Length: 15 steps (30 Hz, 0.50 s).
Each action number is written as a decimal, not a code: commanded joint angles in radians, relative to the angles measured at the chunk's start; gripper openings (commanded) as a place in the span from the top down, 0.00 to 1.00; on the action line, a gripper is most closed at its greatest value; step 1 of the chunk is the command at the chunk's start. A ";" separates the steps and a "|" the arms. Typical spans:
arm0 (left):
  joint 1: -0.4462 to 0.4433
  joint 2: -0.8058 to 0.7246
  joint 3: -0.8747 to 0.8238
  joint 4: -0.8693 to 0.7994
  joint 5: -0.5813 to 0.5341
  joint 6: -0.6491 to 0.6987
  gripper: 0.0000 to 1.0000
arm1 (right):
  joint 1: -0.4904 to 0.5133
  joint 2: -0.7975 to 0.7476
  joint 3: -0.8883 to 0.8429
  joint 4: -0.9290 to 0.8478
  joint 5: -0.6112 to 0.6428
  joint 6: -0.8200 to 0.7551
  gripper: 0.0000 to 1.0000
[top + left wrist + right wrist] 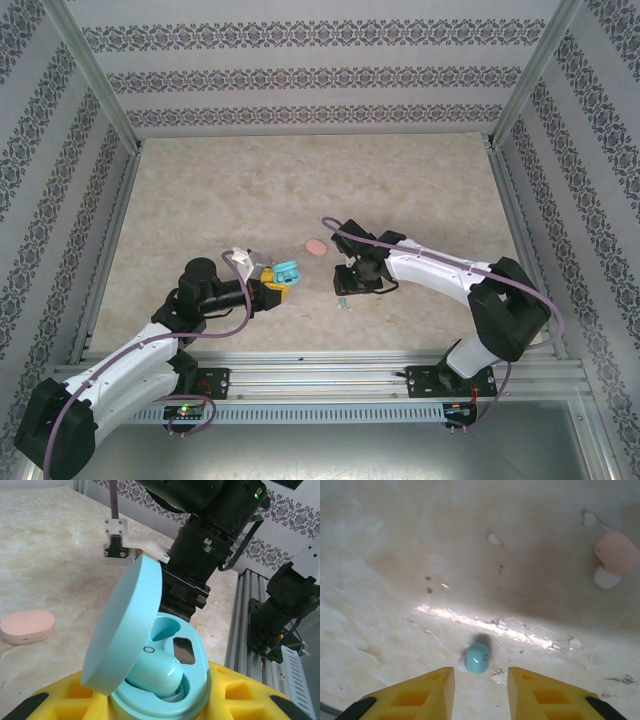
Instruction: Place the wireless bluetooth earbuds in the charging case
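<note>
My left fingers (240,696) clamp the open case (135,630); right fingers (420,695), parted and empty, hang over the bud (477,659). I fear a skewed pinch flicks it away.

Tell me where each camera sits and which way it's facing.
Top external: above and behind, looking down at the table; left arm and right arm show.
Left wrist: looks along the left gripper at the blue case it holds, right arm beyond.
Right wrist: looks down past the right gripper at a blue earbud.
Shared: top view also shows that earbud.
</note>
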<state>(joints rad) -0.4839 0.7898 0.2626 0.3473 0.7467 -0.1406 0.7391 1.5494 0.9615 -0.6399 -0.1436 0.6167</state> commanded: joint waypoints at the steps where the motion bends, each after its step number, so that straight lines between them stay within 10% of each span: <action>1: -0.014 -0.014 0.009 0.020 0.002 -0.016 1.00 | -0.017 -0.022 -0.060 0.051 -0.034 0.086 0.67; 15: -0.020 -0.012 0.007 0.022 0.003 -0.018 1.00 | -0.017 0.010 -0.129 0.156 -0.071 0.095 0.67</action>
<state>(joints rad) -0.4854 0.7898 0.2626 0.3473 0.7467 -0.1406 0.7235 1.5471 0.8474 -0.5064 -0.2020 0.7040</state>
